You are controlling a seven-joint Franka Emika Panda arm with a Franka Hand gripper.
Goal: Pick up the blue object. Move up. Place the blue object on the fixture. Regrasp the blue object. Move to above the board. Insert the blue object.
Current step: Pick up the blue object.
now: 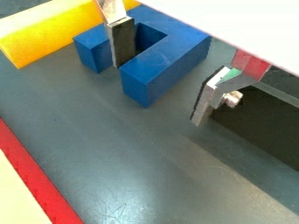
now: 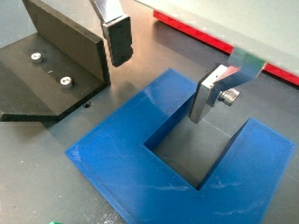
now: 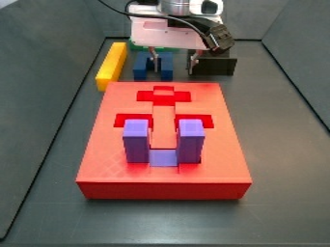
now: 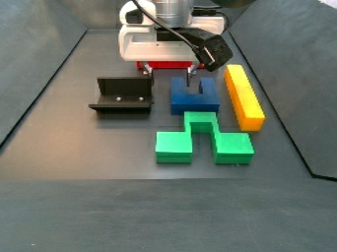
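Observation:
The blue object (image 4: 195, 95) lies flat on the grey floor between the fixture (image 4: 121, 95) and a yellow bar. My gripper (image 4: 194, 71) is low over it and open. In both wrist views the gripper (image 1: 162, 92) (image 2: 158, 90) straddles one prong of the blue object (image 1: 163, 66) (image 2: 128, 166). One dark-padded finger (image 1: 121, 44) stands in the notch and the silver finger (image 1: 211, 101) stands outside the prong. Neither finger presses on the block. The board (image 3: 116, 164) lies in front, its edge (image 2: 198, 37) showing red behind the fingers.
A yellow bar (image 4: 243, 95) (image 1: 47, 35) lies close beside the blue object. A green block (image 4: 200, 140) sits just behind it. A purple U-shaped block (image 3: 160, 142) stands in the board. The fixture (image 2: 47, 70) (image 3: 214, 66) is near one finger.

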